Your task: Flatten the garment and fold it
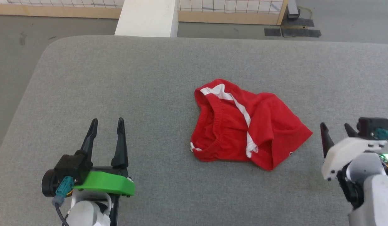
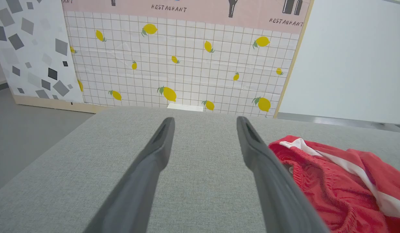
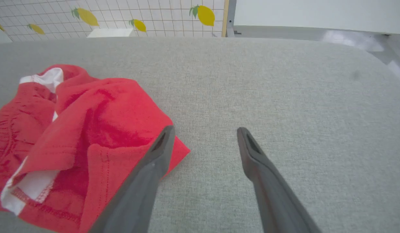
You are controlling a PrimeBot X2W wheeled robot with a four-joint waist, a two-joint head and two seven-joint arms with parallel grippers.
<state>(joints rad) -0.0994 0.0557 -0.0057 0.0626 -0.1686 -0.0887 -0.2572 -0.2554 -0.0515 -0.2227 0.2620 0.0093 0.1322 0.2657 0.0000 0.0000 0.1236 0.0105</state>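
The garment (image 1: 247,124) is bright red with a white stripe and lies crumpled in a loose heap on the grey table (image 1: 150,78), near its middle. My left gripper (image 1: 107,124) stands open at the lower left, well clear of the cloth, with nothing between its fingers. My right gripper (image 1: 336,128) is open at the lower right, just right of the garment's pointed corner. In the left wrist view the garment (image 2: 336,181) lies to the right of the open left gripper (image 2: 204,124). In the right wrist view the garment (image 3: 80,142) sits left of the open right gripper (image 3: 204,132).
A white block (image 1: 146,17) stands beyond the table's far edge. Behind it runs a tiled lemon-print panel (image 2: 187,64) on a wooden frame. Grey floor (image 1: 11,62) lies left of the table, whose rounded corner is at the upper left.
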